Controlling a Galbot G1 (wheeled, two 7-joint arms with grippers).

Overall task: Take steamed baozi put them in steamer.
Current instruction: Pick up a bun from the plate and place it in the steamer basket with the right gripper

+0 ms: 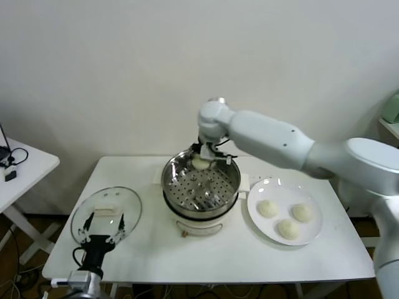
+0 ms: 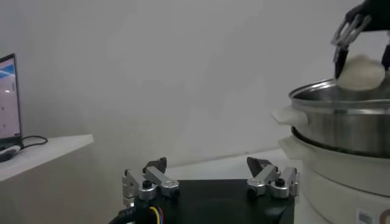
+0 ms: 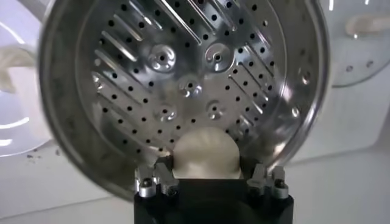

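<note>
My right gripper (image 1: 201, 161) is shut on a cream-white baozi (image 1: 199, 162) and holds it over the far rim of the shiny perforated steamer (image 1: 177, 187). In the right wrist view the baozi (image 3: 205, 153) sits between the fingers above the steamer floor (image 3: 183, 79). It also shows in the left wrist view (image 2: 361, 73), above the steamer's rim (image 2: 341, 97). Three more baozi (image 1: 268, 208) (image 1: 302, 212) (image 1: 288, 228) lie on the white plate (image 1: 262, 187) to the right. My left gripper (image 1: 103, 232) is open and empty, parked low at the table's front left.
A glass lid (image 1: 84, 215) lies on the table left of the steamer, just beyond the left gripper. The steamer stands on a white cooker base (image 1: 199, 224). A side table (image 1: 28, 165) with cables stands at far left.
</note>
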